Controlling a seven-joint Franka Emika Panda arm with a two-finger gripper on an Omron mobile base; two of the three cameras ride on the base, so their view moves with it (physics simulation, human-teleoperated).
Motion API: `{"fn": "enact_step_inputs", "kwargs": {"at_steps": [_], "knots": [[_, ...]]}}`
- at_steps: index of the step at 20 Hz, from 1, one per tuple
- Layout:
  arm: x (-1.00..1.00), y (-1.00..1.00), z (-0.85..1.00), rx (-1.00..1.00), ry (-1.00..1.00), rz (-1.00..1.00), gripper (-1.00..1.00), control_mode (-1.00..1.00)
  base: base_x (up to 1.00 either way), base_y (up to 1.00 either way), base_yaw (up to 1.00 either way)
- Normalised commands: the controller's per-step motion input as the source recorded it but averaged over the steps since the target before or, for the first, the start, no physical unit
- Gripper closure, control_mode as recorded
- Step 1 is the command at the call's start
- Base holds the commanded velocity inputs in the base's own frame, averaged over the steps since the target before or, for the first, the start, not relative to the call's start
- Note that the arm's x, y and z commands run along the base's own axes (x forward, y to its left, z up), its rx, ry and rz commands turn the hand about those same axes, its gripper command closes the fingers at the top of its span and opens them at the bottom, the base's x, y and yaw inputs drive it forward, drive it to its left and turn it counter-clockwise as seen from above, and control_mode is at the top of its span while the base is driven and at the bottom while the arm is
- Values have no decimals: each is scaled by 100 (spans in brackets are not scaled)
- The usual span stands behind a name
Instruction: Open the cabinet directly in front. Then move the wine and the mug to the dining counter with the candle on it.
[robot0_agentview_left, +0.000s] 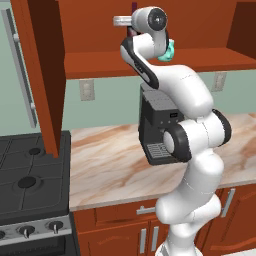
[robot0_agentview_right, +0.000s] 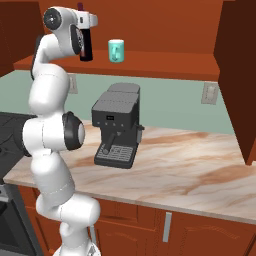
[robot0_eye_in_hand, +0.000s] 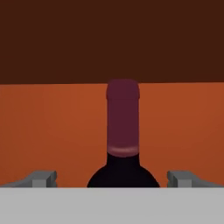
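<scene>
My claw (robot0_eye_in_hand: 112, 180) stood wide open with nothing in its grip, one fingertip (robot0_eye_in_hand: 41, 178) on each side of the wine (robot0_eye_in_hand: 123, 131) and clear of the glass. I counted one bottle, upright, its long axis vertical and its dark red capsule pointing up. In the right base view the hand was up at the cabinet (robot0_agentview_right: 150, 55) shelf with the bottle just ahead of it. One mug (robot0_agentview_right: 116, 50) stood upright on the same shelf, beside the bottle and apart from it, handle facing out toward me. So the open cabinet held two things, both on its lower shelf. Its left door (robot0_agentview_left: 42, 75) hung swung out. Below, one coffee machine (robot0_agentview_right: 117, 131) sat on the worktop (robot0_agentview_right: 190, 172), and one cooktop (robot0_agentview_left: 30, 175) lay to the left.
</scene>
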Motion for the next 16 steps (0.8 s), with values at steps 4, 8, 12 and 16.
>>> {"fn": "enact_step_inputs", "kwargs": {"at_steps": [4, 8, 12, 16], "knots": [[29, 1, 0, 0, 0, 0, -100, -100, 0, 0, 0], [29, 3, 0, 0, 0, 0, -100, -100, 0, 0, 0], [28, 5, 0, 0, 0, 0, -100, -100, 0, 0, 0], [27, 6, 0, 0, 0, 0, -100, -100, 0, 0, 0]]}}
